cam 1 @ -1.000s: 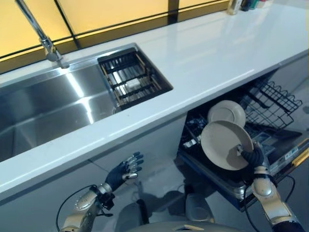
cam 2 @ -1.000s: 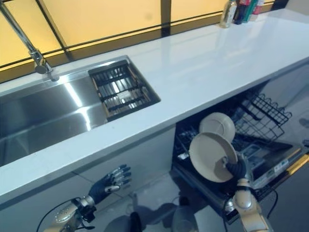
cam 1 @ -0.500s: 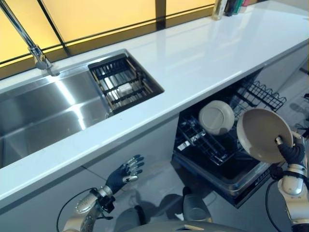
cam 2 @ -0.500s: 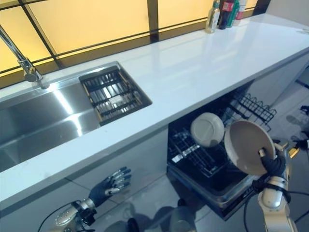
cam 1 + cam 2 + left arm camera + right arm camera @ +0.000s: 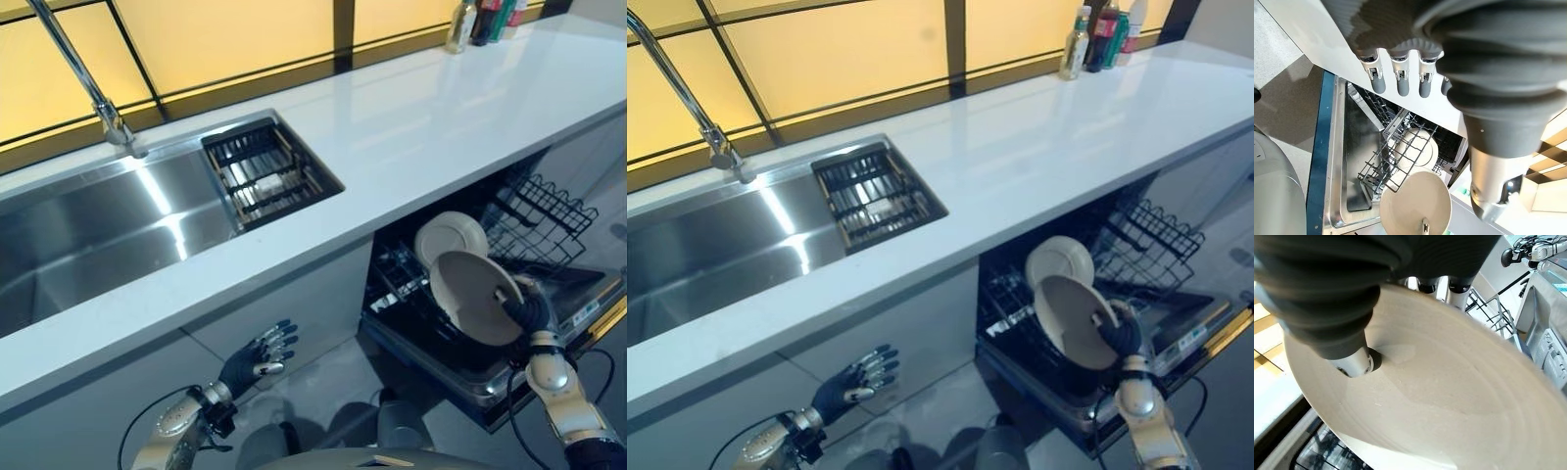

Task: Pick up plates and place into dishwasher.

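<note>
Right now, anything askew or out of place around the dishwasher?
Nothing stands out. The right hand holds a plate on edge over the lower rack, in front of a plate already racked. No spills or damage visible.

Bright backlight; glare on countertop [image 5: 421, 127]

Beige plate [image 5: 474, 298]; white countertop [image 5: 431, 127]; black wire rack [image 5: 544, 211]

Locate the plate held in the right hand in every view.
Left eye view: held plate, lower right, over the dishwasher rack.
Right eye view: lower right, at.
Left wrist view: bottom centre, at.
Right wrist view: across the picture, at.
Shared landmark: racked plate.
</note>
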